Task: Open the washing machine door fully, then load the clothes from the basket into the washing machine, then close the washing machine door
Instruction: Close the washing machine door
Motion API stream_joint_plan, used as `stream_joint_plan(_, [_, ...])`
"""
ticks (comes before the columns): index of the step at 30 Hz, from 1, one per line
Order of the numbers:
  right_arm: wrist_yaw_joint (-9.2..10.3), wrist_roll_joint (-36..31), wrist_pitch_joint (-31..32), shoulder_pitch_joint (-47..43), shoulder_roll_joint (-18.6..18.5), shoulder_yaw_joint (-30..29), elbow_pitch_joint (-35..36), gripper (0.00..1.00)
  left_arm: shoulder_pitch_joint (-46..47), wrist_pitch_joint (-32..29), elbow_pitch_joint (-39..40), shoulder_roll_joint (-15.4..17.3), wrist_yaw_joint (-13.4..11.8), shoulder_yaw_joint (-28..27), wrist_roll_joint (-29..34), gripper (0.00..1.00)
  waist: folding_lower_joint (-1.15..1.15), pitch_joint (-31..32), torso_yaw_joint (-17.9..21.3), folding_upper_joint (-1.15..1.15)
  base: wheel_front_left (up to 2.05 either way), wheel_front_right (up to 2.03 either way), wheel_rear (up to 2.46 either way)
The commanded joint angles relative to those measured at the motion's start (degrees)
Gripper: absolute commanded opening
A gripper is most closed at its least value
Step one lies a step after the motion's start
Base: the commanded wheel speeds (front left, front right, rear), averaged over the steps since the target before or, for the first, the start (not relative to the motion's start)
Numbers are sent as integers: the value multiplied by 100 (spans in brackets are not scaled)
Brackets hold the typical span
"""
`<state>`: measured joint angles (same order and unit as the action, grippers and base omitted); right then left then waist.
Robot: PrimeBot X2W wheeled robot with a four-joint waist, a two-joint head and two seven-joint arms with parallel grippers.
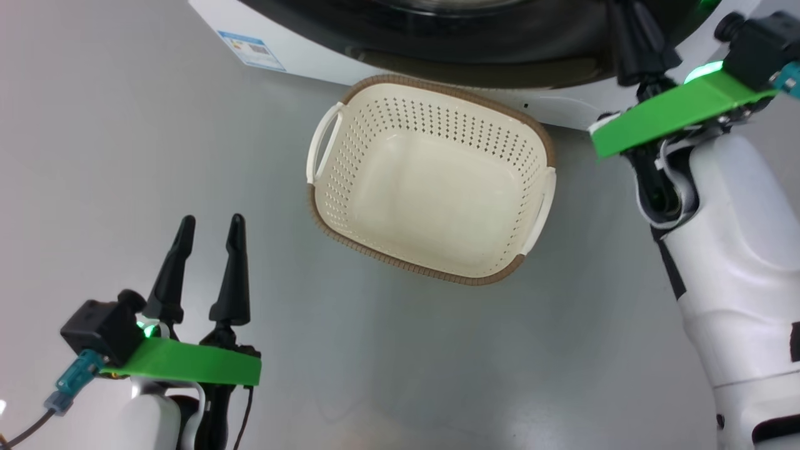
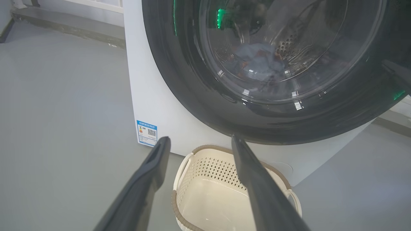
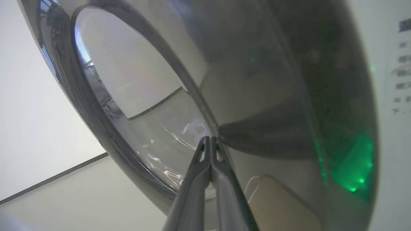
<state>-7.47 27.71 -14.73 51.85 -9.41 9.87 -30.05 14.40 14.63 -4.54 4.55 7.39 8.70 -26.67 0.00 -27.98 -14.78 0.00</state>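
Squeezed together, the right gripper (image 3: 210, 138) sits at the washing machine door (image 3: 273, 80). It should push slow and straight till it shuts tight. The left gripper (image 1: 211, 220) is spread apart.

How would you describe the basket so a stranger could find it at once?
Find the big white washing machine with its round black-rimmed door. On the grey floor just below that door stands the basket. It is cream perforated plastic with a brown woven-look rim and two white handles, and it is empty.
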Motion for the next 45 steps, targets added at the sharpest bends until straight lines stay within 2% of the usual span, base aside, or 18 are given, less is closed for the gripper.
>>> stream_joint_plan(1, [-2, -58, -27, 173, 61, -53, 133, 0, 104, 37, 148, 129, 10, -160, -51, 100, 0, -61, -59, 0, 0, 0, 0])
stream_joint_plan(12, [-2, -242, -27, 438, 129, -585, 211, 0, 179, 37, 167, 125, 10, -99, -65, 100, 0, -145, -137, 0, 0, 0, 0])
stream_joint_plan(19, [-2, -297, -27, 153, 182, -261, 178, 0, 125, 37, 85, 159, 10, -130, -34, 100, 0, -18, -47, 0, 0, 0, 0])
stream_joint_plan(20, [-2, -291, -27, 66, 183, -183, 166, 4, 110, 37, 60, 169, 10, -130, -20, 100, 0, 22, -25, 0, 0, 0, 0])
stream_joint_plan(21, [-2, -280, -27, -23, 183, -103, 151, 25, 93, 37, 36, 177, 10, -138, -7, 100, 0, 61, -1, 0, 0, 0, 0])
stream_joint_plan(23, [-2, -238, -27, -213, 191, 19, 141, 51, 64, 37, -12, 193, 10, -167, 15, 100, 0, 145, 50, 0, 0, 0, 0])
stream_joint_plan(24, [-2, -218, -27, -316, 197, 77, 139, 96, 46, 37, -37, 204, 10, -185, 27, 100, 0, 190, 80, 0, 0, 0, 0])
stream_joint_plan(25, [-2, -192, -27, -418, 210, 103, 147, 100, 27, 37, -61, 216, 10, -206, 37, 100, 0, 235, 113, 0, 0, 0, 0])
stream_joint_plan(32, [-2, -46, -27, -1116, 277, 247, 191, 100, -125, 37, -246, 362, 10, -346, 99, 100, 0, 580, 382, 0, 0, 0, 0])
stream_joint_plan(45, [-2, 68, -27, -2305, 274, 163, 368, 100, -458, 37, -440, 647, 10, -665, 135, 100, 0, 1241, 987, 0, 0, 0, 0])
